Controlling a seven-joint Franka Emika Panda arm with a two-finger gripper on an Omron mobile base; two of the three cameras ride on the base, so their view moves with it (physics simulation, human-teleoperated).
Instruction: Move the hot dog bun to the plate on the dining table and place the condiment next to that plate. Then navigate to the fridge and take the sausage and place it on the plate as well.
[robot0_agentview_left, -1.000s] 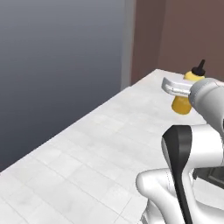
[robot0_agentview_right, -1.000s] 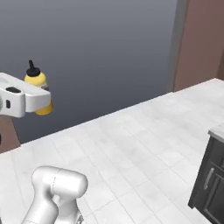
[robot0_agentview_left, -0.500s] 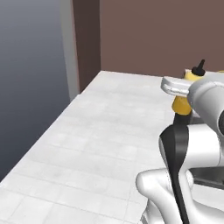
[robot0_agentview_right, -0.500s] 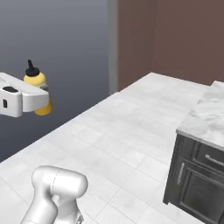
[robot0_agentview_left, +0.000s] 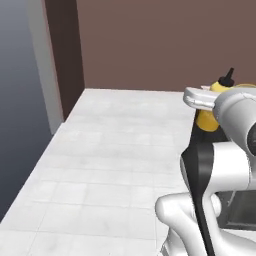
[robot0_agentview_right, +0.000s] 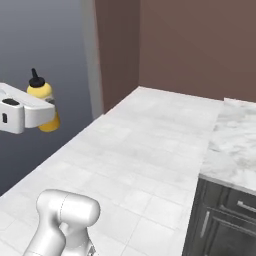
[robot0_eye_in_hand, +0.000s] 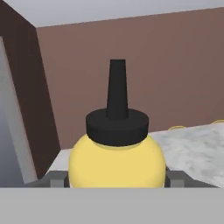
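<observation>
Gripper (robot0_agentview_right: 42, 114) clamped on yellow condiment bottle (robot0_agentview_right: 43, 107), black nozzle up, held in air well above white tiled floor (robot0_agentview_left: 115, 165). Marble counter (robot0_agentview_right: 235, 150) to bottle's right. You risk bottle slipping or tipping if base turns sharply; plate not in sight. No label or writing readable on bottle.
</observation>
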